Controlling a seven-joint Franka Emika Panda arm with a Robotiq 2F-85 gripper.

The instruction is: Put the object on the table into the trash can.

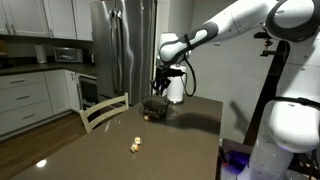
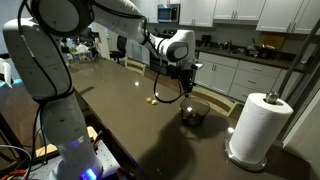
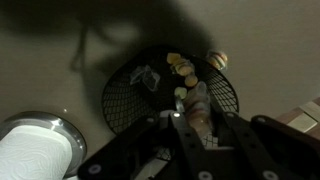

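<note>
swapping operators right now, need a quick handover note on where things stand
Hand: directly above the trash can. It is slightly open; whether it is opening, closing or still is unclear. In the wrist view a pale lump seems to sit in its grip.
Trash can: upright on the table.
Done: several tan lumps lie inside the can.
Left: two loose tan pieces lie on the table away from the can; they probably need picking up and dropping in.
</note>
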